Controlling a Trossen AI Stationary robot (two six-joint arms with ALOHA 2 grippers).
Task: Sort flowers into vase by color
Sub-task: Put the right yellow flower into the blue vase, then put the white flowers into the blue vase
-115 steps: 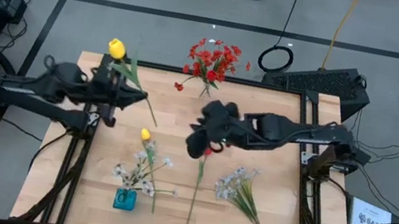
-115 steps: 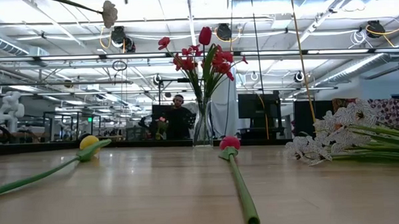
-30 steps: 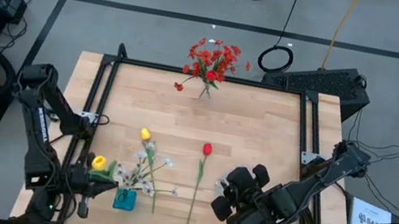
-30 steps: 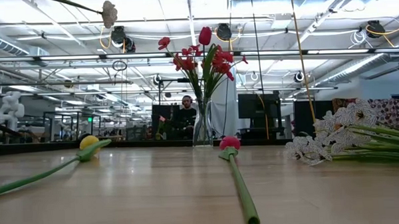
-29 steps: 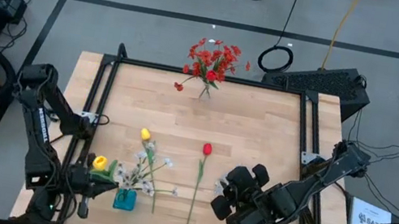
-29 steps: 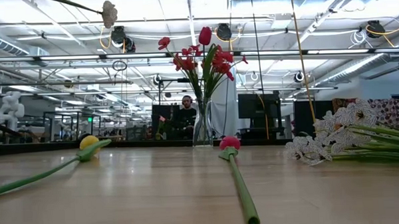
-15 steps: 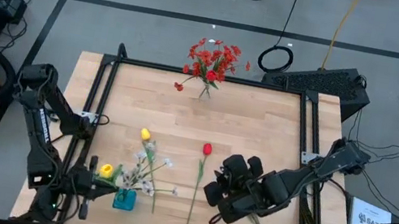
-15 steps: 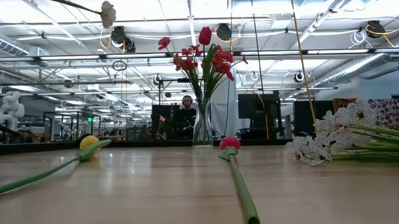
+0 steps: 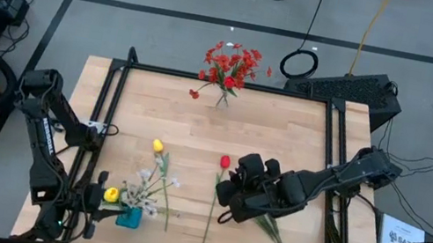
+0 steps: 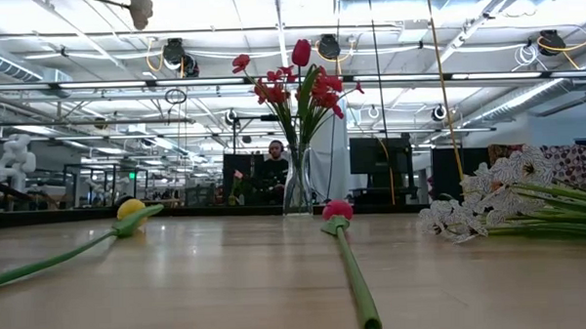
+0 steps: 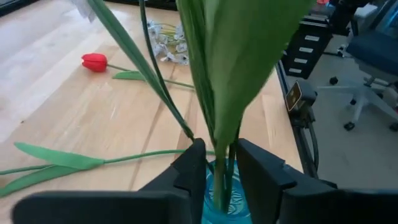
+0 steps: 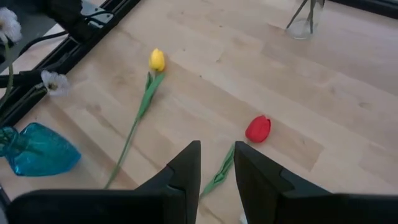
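Note:
My left gripper [image 9: 100, 200] at the table's near left is opening around a yellow tulip [image 9: 110, 195] over a small blue vase [image 9: 128, 217] that holds a spray of white blossoms [image 9: 146, 194]. My right gripper [image 9: 227, 200] hovers narrowly open and empty above the stem of a red tulip [image 9: 225, 161] that lies flat mid-table. A second yellow tulip [image 9: 158, 145] and a white spray [image 9: 276, 239] lie flat on the table. A clear vase [image 9: 222, 98] with red flowers stands at the far edge. My left gripper [image 11: 216, 171] is letting go of the yellow tulip's green stem low down [image 11: 219, 163], just above the blue vase's mouth [image 11: 217, 205], between its two fingers. The fingers come from the table's left side, across the stem. The stem stands up with its long leaf, and its lower end reaches into the vase's mouth.
A black frame runs along the table's left and right edges [image 9: 101, 119]. Bare wood lies between the flowers and the far clear vase. A person shows in the room beyond the table [image 10: 272, 175].
My right gripper has gone from over the white spray toward the table's left and far side, and is now above the red tulip's stem. My left gripper has brought the yellow tulip a little toward the blue vase; the white spray in the vase has swayed.

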